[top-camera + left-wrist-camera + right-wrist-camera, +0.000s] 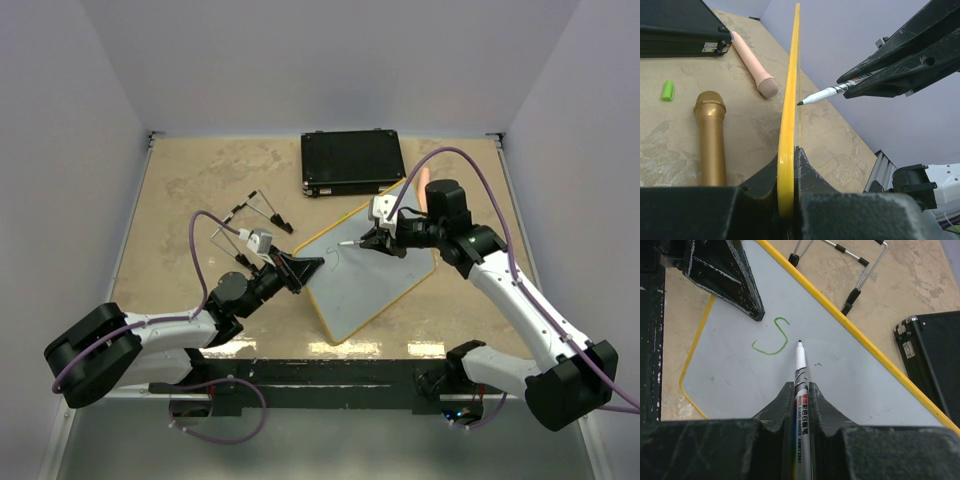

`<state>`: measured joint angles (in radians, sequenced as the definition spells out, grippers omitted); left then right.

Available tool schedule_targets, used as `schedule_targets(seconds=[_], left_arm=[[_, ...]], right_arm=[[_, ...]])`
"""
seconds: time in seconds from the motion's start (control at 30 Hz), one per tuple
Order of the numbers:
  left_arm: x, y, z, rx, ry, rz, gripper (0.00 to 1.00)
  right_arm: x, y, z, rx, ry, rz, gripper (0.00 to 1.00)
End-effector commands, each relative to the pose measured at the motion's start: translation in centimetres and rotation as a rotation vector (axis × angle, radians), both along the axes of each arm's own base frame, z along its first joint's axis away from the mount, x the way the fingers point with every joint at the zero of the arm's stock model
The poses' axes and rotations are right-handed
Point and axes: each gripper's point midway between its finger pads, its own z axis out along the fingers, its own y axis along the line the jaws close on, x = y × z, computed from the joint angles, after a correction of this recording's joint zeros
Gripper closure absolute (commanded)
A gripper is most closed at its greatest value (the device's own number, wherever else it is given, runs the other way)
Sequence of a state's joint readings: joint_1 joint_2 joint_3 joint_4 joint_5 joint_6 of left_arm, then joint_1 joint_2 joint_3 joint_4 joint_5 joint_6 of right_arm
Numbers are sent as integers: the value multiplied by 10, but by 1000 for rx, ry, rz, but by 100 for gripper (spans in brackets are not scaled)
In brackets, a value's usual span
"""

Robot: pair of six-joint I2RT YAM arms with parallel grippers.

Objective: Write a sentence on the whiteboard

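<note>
Tan bench (200,190): whiteboard (375,285) is pinched by left hand (305,268), marker (800,365) by right hand (800,390); strokes could be skewed if whiteboard slips.

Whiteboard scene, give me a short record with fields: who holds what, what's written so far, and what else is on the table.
whiteboard: yellow rim clamped by the left end effector
marker: held in the right end effector, tip beside the writing; contact unclear
writing: one green letter S
cap: green, lying on the table
also on table: black case, gold microphone, pink microphone, wire stands
</note>
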<state>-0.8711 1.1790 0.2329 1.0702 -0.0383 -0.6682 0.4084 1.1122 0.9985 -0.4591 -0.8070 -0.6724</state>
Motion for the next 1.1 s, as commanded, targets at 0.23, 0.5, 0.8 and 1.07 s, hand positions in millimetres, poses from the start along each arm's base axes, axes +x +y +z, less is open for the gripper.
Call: schedule_targets(seconds=[0.23, 0.5, 0.8, 1.07], left_arm=[[-4, -3, -17, 91, -23, -30, 100], [-4, -2, -18, 93, -23, -30, 100], [-4, -2, -19, 94, -22, -30, 100], [-4, -2, -19, 93, -23, -28, 100]], right_arm=[[6, 4, -3, -2, -2, -30, 100], [23, -7, 5, 7, -28, -154, 100], [26, -14, 8, 14, -35, -175, 100], [2, -5, 17, 33, -50, -20, 100]])
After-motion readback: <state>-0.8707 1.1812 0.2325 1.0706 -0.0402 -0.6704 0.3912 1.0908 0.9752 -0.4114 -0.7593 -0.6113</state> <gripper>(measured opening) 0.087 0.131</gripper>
